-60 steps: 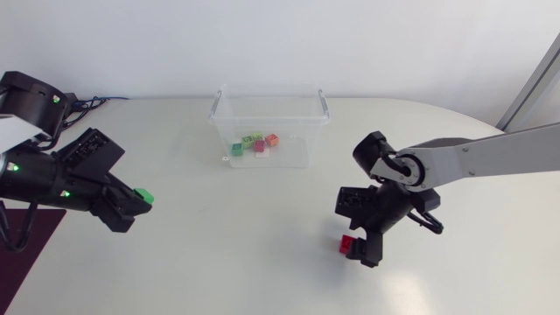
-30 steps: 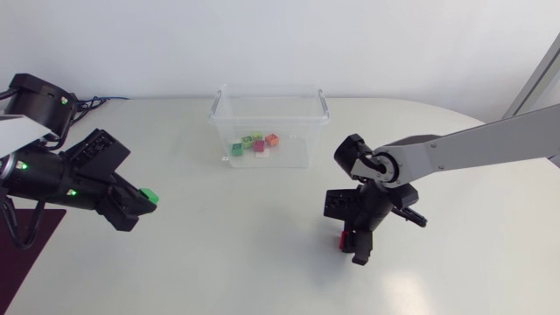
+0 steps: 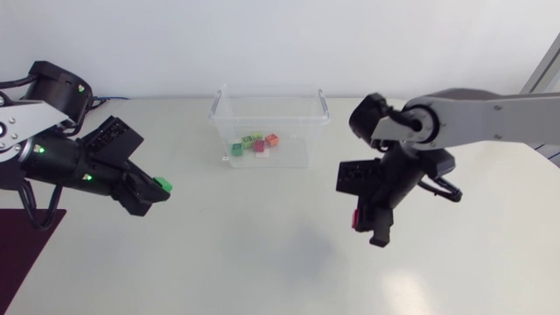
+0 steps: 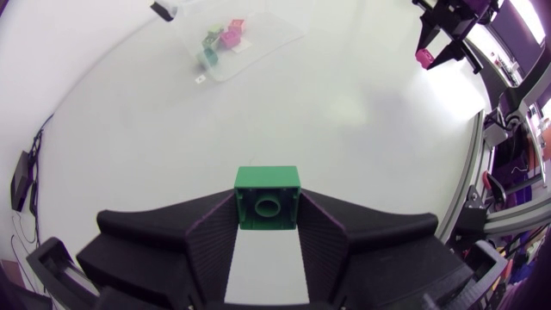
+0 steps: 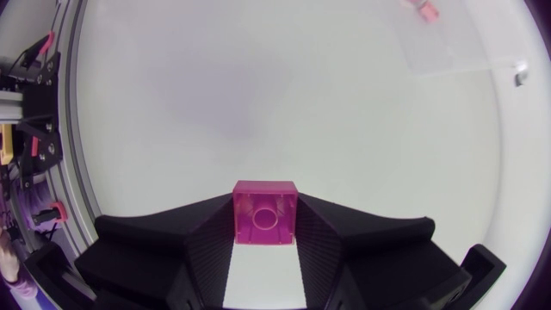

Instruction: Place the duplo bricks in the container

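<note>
A clear plastic container (image 3: pixel 269 122) stands at the back middle of the table, holding several small bricks (image 3: pixel 254 143). My left gripper (image 3: pixel 157 188) hovers left of it, shut on a green duplo brick (image 3: pixel 162 185); that green brick (image 4: pixel 268 197) sits clamped between the fingers in the left wrist view, with the container (image 4: pixel 225 43) far ahead. My right gripper (image 3: pixel 360 220) hangs above the table to the right front of the container, shut on a magenta brick (image 3: pixel 354 218). The magenta brick (image 5: pixel 265 213) shows pinched between both fingers in the right wrist view.
White tabletop (image 3: pixel 254 254) spreads between the two arms and in front of the container. A dark mat (image 3: pixel 22 254) lies at the table's left front edge. Cables (image 3: pixel 92 102) lie at the back left.
My right gripper closed on the brick and lifted it off the table, rising slightly toward the back. My left arm carried the green brick rightward toward the container.
</note>
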